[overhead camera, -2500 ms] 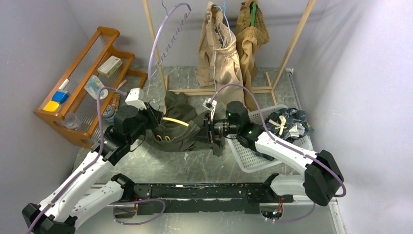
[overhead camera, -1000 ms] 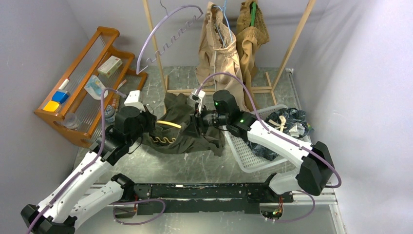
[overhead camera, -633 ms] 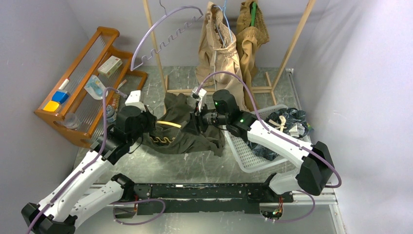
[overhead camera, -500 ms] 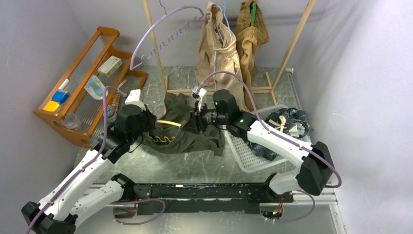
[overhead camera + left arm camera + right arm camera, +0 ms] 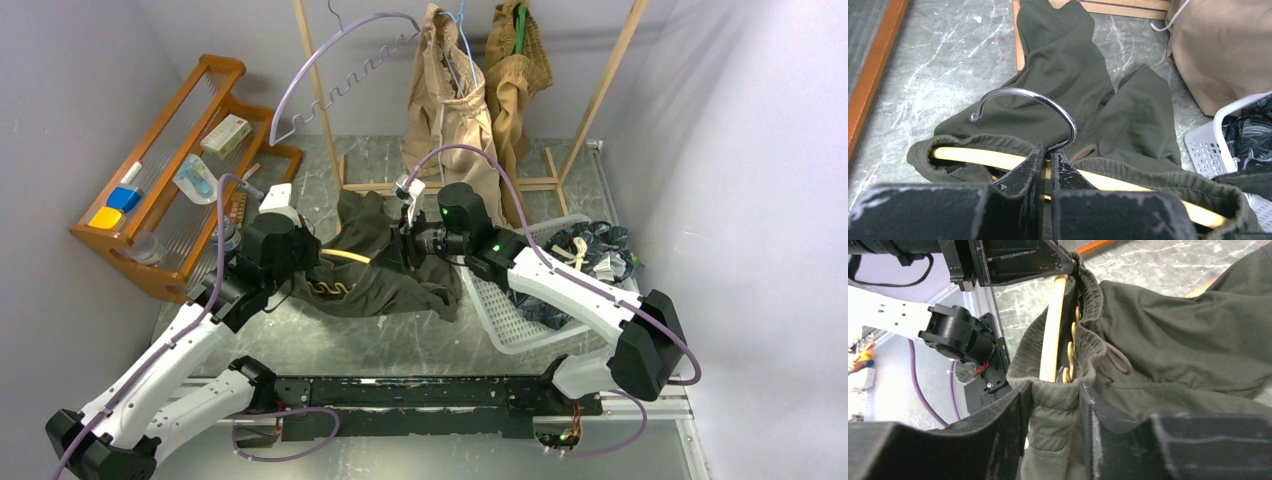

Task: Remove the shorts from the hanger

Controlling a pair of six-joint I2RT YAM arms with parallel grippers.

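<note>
On the counter (image 5: 400, 345) between 2 robot arms, the olive green shorts (image 5: 400, 285) lie in a heap with a yellow hanger (image 5: 983, 159) still threaded through the waistband. The left gripper (image 5: 1047, 152) is clamped shut on the hanger's neck, and the metal hook (image 5: 1020, 90) arches up just beyond its fingertips. Facing it, the right gripper (image 5: 1055, 390) is closing on a fold of the elastic waistband over the hanger's end, cloth bunched between its 2 fingers.

Compared with 2.5 seconds ago, the right gripper has moved slightly toward the rack. The left gripper has closed on the hanger, and in the last second both arms have barely shifted. The empty lavender hanger (image 5: 345, 88) on the rack has swung leftward.

Beyond the right gripper, the light beige shorts (image 5: 455, 120) and the tan-brown shorts (image 5: 515, 70) hang on the rack. Behind it, the navy printed shorts (image 5: 590, 250) sit in the basket.
</note>
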